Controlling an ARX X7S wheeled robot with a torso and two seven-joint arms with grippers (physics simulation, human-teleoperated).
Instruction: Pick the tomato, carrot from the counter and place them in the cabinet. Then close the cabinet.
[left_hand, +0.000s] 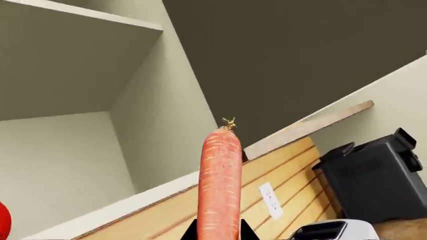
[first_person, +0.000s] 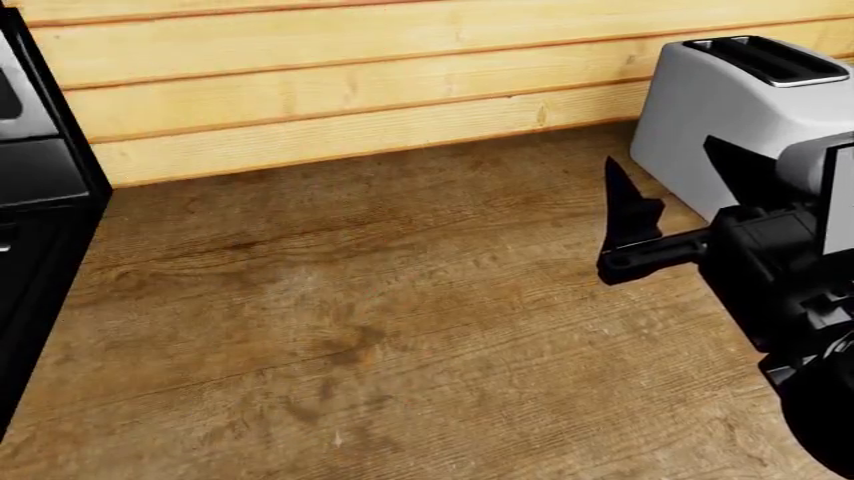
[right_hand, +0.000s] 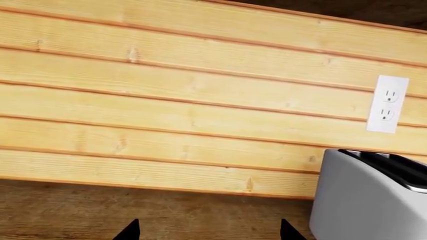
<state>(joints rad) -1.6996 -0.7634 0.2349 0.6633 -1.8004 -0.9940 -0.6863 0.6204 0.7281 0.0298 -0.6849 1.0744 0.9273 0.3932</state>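
My left gripper (left_hand: 219, 233) is shut on the carrot (left_hand: 220, 180), a slim orange-pink root that sticks out past the fingertips towards the open cabinet (left_hand: 160, 115). A sliver of the red tomato (left_hand: 3, 221) shows at the picture's edge, low against the cabinet's pale back wall; what it rests on is hidden. The left gripper is outside the head view. My right gripper (first_person: 678, 196) (right_hand: 210, 233) hovers open over the wooden counter (first_person: 347, 320), near the toaster, with nothing between its fingers.
A white toaster (first_person: 727, 110) (right_hand: 373, 195) stands at the counter's back right. A black appliance (left_hand: 373, 180) sits beside it. The black stove (first_person: 30, 200) borders the counter on the left. A cabinet shelf (left_hand: 80, 60) is above the carrot. An outlet (right_hand: 387, 104) is on the plank wall.
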